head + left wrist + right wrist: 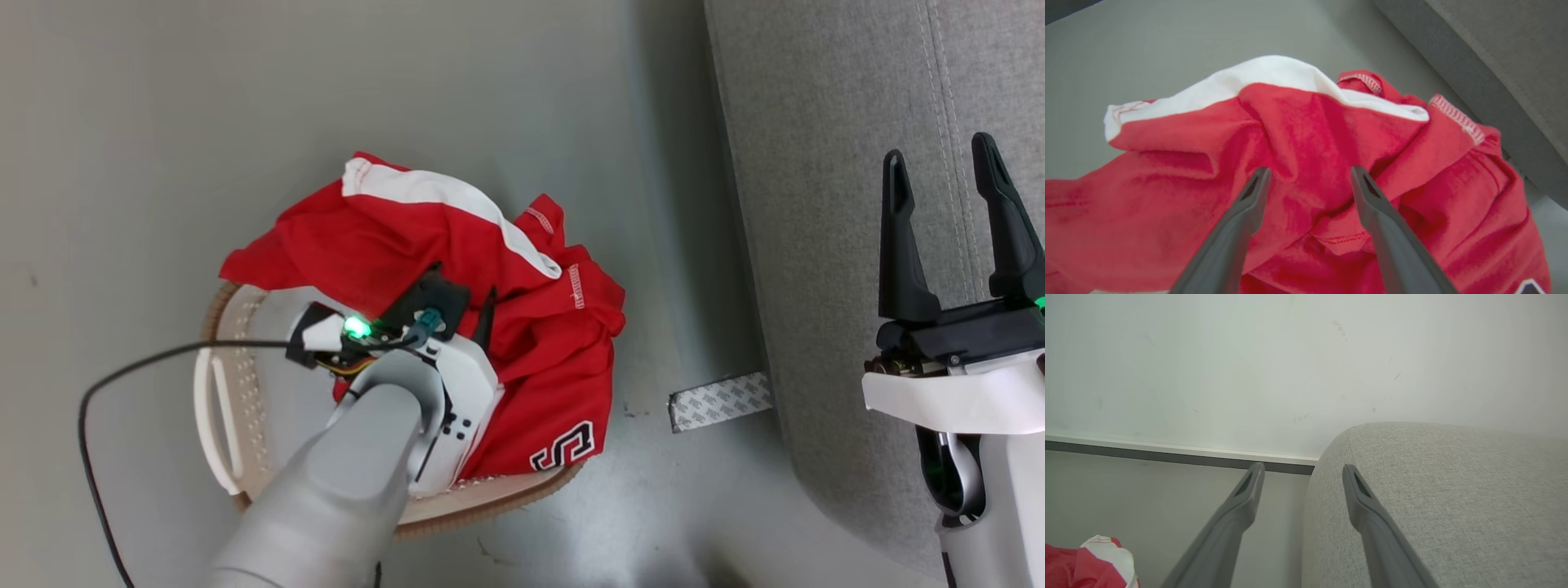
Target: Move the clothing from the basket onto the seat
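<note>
Down on the floor (163,122) right beside the seat (816,163), the basket (214,384) holds all the clothing (392,237) anyone can see. It's a red heap with a white panel, spilling over the rim on the side toward the seat. Nothing red lies on the seat in these views, so the job looks barely started: the first grab isn't made yet and every carry-over is left to do. The left arm reaches down over the basket, with the left gripper (1309,170) pointing into the pile. Its fingers are spread apart, with a raised fold of red cloth between the tips. Whether the tips actually touch the fabric is hard to call. The right gripper (939,151) hangs over the seat's edge, fingers apart too, holding nothing, well away from the basket.
</note>
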{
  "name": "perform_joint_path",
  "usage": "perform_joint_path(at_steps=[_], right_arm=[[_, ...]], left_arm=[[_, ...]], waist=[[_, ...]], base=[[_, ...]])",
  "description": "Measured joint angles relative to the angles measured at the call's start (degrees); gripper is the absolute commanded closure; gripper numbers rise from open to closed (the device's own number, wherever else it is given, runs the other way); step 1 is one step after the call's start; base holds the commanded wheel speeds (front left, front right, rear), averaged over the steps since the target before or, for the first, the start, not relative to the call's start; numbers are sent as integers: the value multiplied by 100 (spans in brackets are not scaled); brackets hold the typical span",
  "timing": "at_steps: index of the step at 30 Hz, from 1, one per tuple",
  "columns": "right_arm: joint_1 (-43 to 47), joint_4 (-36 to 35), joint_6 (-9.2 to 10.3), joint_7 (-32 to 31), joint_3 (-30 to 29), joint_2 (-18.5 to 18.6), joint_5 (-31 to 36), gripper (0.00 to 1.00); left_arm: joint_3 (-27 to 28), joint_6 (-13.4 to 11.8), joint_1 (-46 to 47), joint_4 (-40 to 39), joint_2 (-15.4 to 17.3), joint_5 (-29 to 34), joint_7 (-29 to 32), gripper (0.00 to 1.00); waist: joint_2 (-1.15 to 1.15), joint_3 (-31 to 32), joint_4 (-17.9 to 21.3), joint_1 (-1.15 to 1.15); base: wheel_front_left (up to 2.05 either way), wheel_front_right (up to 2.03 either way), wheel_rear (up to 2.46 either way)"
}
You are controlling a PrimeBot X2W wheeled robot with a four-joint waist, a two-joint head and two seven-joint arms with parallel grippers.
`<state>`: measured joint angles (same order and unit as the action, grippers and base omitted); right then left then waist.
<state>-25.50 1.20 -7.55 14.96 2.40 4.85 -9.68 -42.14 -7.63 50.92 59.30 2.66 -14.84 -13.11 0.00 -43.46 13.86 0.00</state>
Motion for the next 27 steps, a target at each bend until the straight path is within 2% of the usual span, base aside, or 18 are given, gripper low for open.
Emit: perform_joint_path(at_steps=[18, 19, 20, 23, 24, 27], right_arm=[[-16, 41, -1, 0, 45, -118, -96, 0], [-18, 40, 0, 0, 46, -119, -97, 0], [-20, 40, -1, 0, 48, -122, -100, 0], [-23, 36, -1, 0, 48, -125, -113, 0], [-23, 34, -1, 0, 44, -126, -118, 0], [-23, 34, 0, 0, 8, -124, -134, 0]], left_arm=[[-349, -151, 671, 859, 1, 261, 14, 0], [-376, -149, 688, 889, 2, 275, 13, 27], [-411, -151, 710, 918, 2, 283, 11, 46], [-470, -162, 777, 982, 3, 314, -8, 78], [-483, -178, 795, 1000, 3, 315, -10, 100], [-526, -176, 836, 1047, 3, 316, -32, 100]], waist=[[0, -296, 260, 0], [0, -307, 266, 0], [0, -319, 272, 0], [0, -356, 292, 0], [0, -369, 298, 0], [0, -397, 310, 0]], base=[[0, 0, 0], [0, 0, 0], [0, 0, 0], [0, 0, 0], [0, 0, 0], [0, 0, 0]])
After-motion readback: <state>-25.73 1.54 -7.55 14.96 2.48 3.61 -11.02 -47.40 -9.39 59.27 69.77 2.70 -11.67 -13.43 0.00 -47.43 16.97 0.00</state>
